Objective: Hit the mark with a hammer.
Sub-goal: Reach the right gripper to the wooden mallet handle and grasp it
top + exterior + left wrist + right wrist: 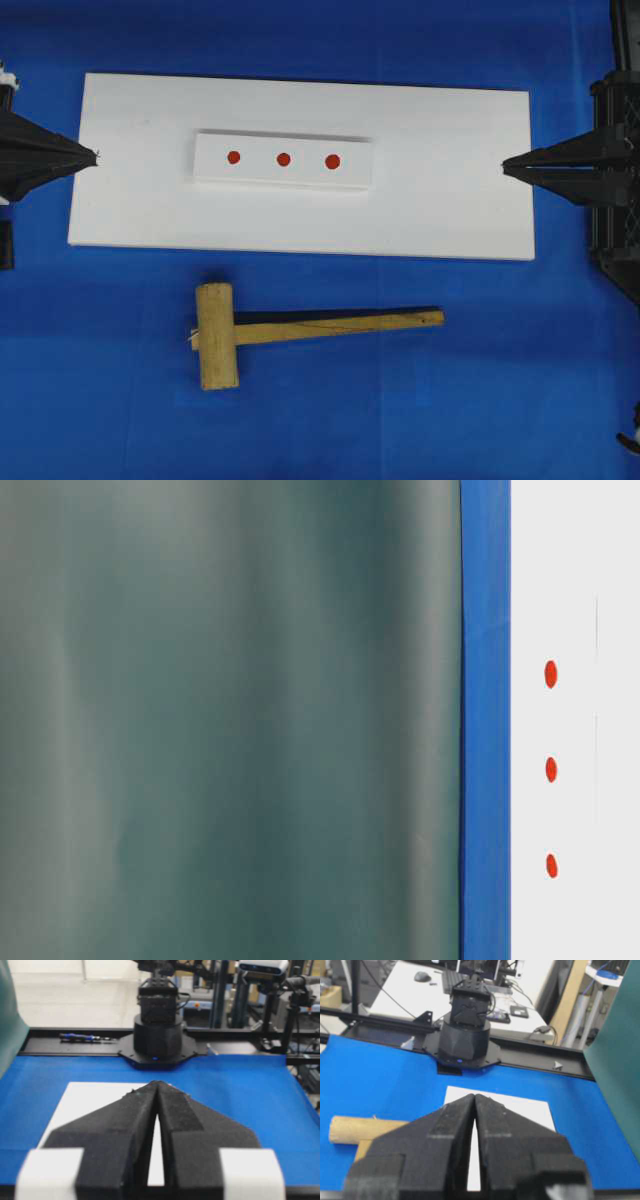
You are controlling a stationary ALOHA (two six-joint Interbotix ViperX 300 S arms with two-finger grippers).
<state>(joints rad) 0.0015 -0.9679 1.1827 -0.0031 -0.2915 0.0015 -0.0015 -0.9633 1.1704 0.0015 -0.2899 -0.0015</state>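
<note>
Hammer [232, 340] lay on blue cloth [500, 380] (untouched); left gripper [95, 155] and right gripper [505, 167] were closed, empty.

Light-brown wooden hammer [300, 331] flat on blue cloth, untouched, head leftward.

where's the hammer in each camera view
Overhead: hammer lies low centre on the blue cloth, head left, handle pointing right.
Table-level: not in it.
Left wrist: not in it.
Right wrist: hammer at lower left, partly behind the gripper.
Shared landmark: white board, seen in every view.
</note>
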